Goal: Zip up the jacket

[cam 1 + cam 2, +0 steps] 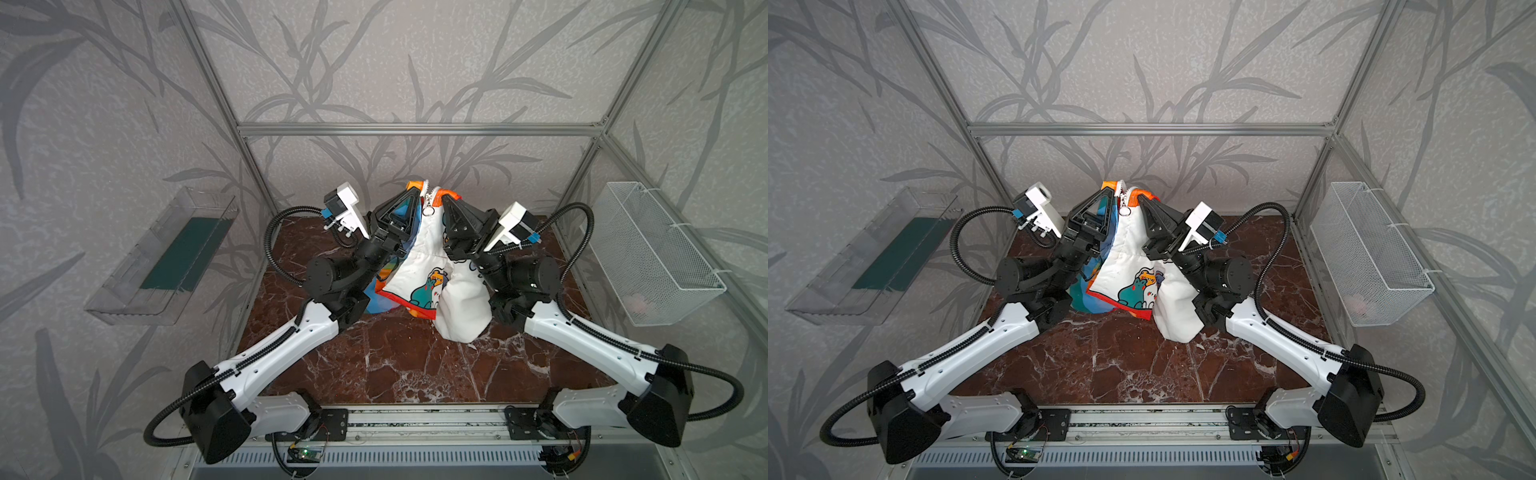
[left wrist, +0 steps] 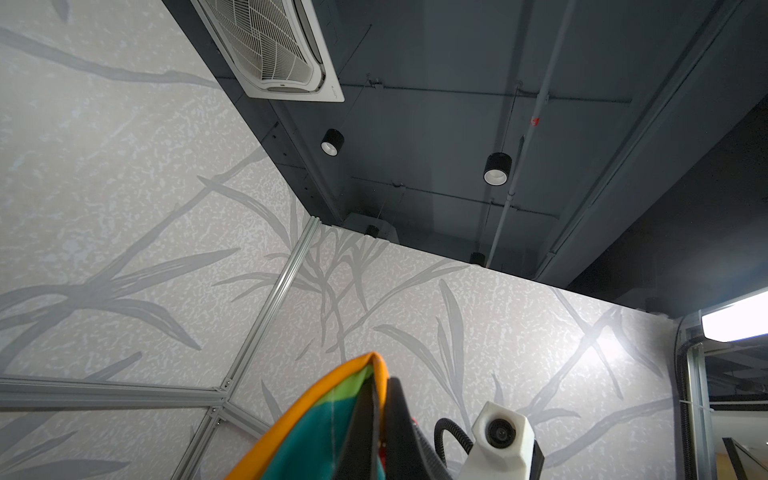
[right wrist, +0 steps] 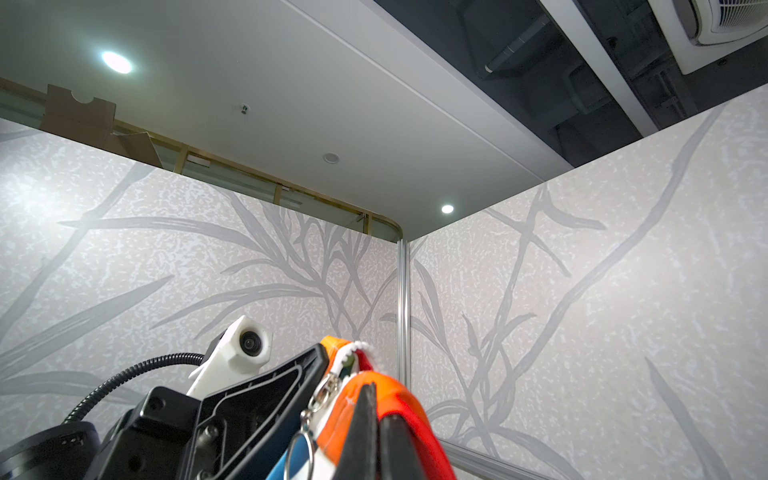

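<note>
Above table [image 1: 395, 365]: you hold jacket [image 1: 424, 259] up.
Left gripper [image 1: 415, 192]: pinching its collar [image 1: 448, 192].
Right gripper [image 1: 445, 199]: pinching its collar.

From high over the near edge in both top views, looking down across the table [image 1: 415, 365], almost identically, with the jacket [image 1: 422, 253] at centre. From very close in both wrist views, tilted up at walls [image 2: 124, 208] and ceiling [image 2: 457, 124], with that jacket's top edge at the lower frame edge, shared with the top views.
</note>
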Tool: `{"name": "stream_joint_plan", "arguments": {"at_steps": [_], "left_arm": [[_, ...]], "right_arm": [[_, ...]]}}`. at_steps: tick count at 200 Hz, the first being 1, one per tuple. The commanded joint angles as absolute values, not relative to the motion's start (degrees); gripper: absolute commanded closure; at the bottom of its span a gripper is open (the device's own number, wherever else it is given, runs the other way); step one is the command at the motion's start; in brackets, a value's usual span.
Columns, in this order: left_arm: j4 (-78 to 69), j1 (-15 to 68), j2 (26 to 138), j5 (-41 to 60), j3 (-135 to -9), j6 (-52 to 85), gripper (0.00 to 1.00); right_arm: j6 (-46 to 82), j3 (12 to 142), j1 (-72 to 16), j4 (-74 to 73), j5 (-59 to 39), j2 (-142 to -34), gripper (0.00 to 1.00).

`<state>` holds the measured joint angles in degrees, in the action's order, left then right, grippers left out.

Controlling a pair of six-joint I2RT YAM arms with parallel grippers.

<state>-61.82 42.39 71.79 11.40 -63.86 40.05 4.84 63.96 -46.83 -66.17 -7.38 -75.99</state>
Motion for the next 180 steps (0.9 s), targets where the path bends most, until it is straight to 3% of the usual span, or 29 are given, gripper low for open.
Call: {"name": "stream_joint_plan", "arguments": {"at_steps": [1,77,134,165,180], "left_arm": [[-64.8,42.71,71.86,10.87,-67.74,39.31,1.0],[-68.91,42.85,76.97,14.07,-77.81,36.64,1.0],[-69.96,42.95,80.24,16.52,-84.37,38.1,1.0],[-68.99,42.99,80.13,16.17,-84.58,37.27,1.0],[-63.85,42.42,78.38,16.36,-83.62,35.16,1.0]], "right_arm": [[2.65,64.3,-47.18,-70.18,-6.54,-74.6,1.0],[-16.46,73.28,-47.28,-66.25,-15.8,-74.61,1.0],[-37.19,77.05,-50.18,-62.01,-15.77,-75.57,1.0],[-34.62,78.09,-50.24,-64.45,-12.94,-77.03,1.0],[-24.49,78.53,-47.82,-66.1,-12.93,-77.35,1.0]]}}
